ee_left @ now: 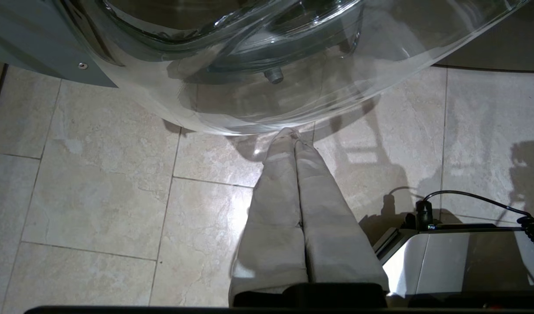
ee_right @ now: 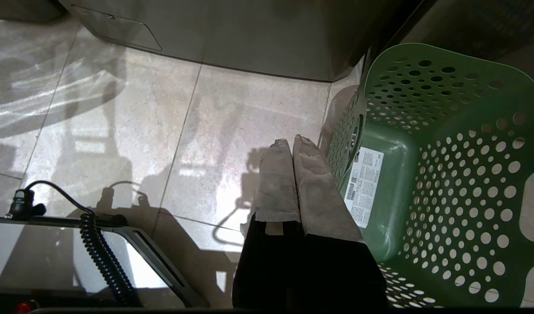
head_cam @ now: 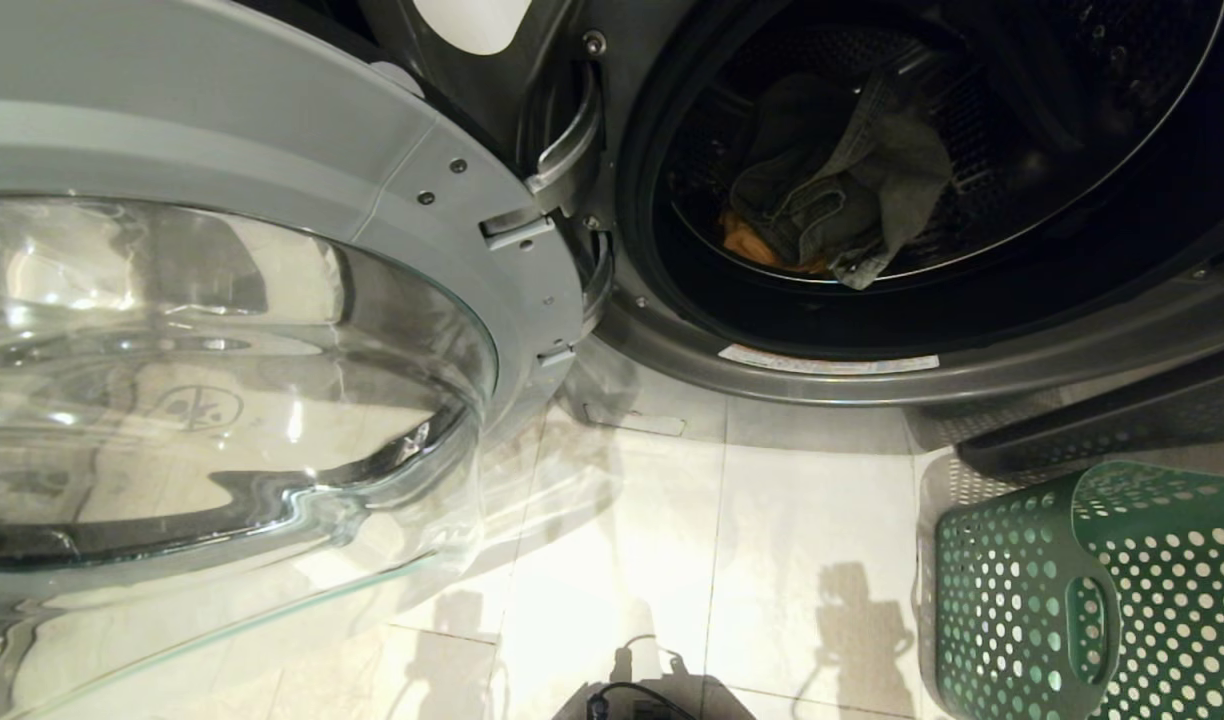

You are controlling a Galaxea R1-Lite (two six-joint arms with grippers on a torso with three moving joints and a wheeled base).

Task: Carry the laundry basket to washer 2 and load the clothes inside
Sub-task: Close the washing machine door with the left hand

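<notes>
The dark grey washer [head_cam: 972, 370] stands with its door swung open to the left; its number does not show. In the drum lies a grey garment [head_cam: 842, 180] with a bit of yellow-orange cloth [head_cam: 747, 240] under it. The green perforated laundry basket [head_cam: 1092, 590] stands on the floor at the lower right; in the right wrist view the laundry basket [ee_right: 459, 174] holds only a white sticker on its bottom. My left gripper [ee_left: 293, 133] hangs shut over the tiles, just below the door glass. My right gripper [ee_right: 292, 141] is shut and empty, close beside the basket's rim.
The open door's bulging glass [head_cam: 222, 380] fills the left side and overhangs the floor [ee_left: 249, 65]. Pale tiles [head_cam: 752, 520] lie between door and basket. My base [ee_right: 53, 253] with a coiled cable [ee_right: 101, 257] is near.
</notes>
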